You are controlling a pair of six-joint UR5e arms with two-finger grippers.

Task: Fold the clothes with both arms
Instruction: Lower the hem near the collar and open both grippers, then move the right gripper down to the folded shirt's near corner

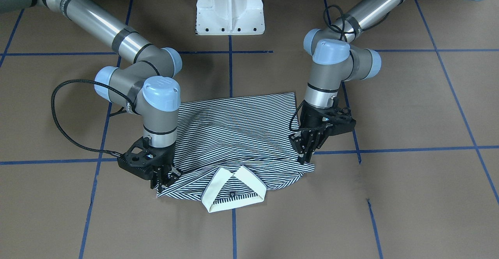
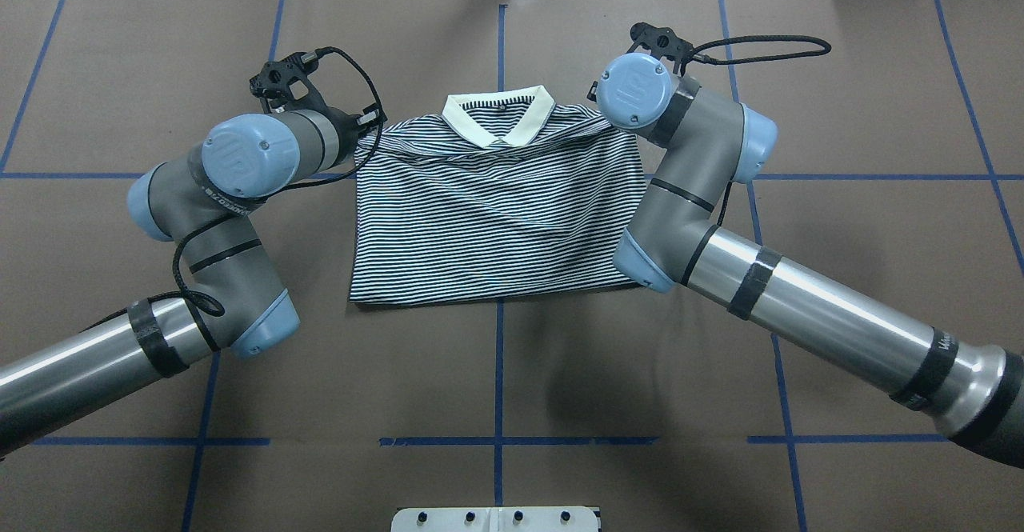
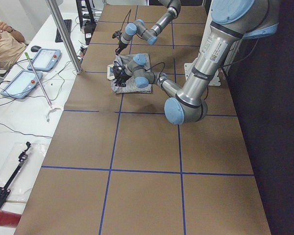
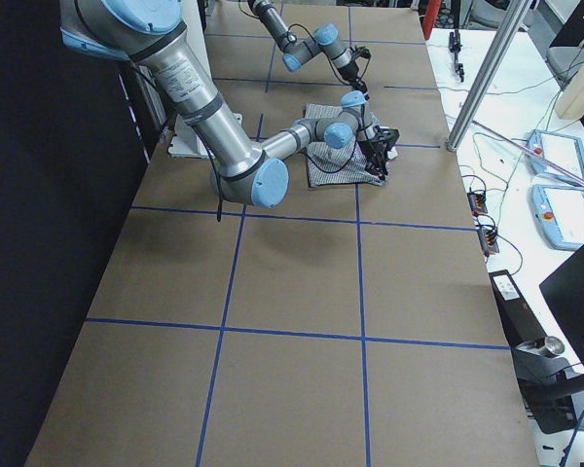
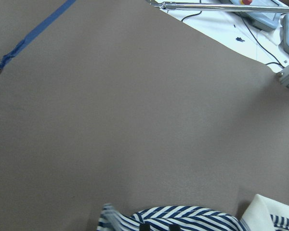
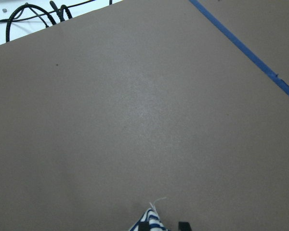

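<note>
Navy-and-white striped polo shirt with cream collar (image 1: 237, 134) lies flat on brown paper-covered table (image 1: 409, 107), mid-grid. Left gripper (image 1: 305, 155) and right gripper (image 1: 164, 183) are each opening at a collar-end corner. Right wrist overhangs shirt edge. White pedestal base (image 1: 230, 7) stands apart beyond the hem.

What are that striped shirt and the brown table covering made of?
Polo shirt: soft matte knit fabric, probably cotton; it wrinkles and drapes in folds. Table cover: seemingly brown paper or thin card, dull and flat; not certain.
</note>
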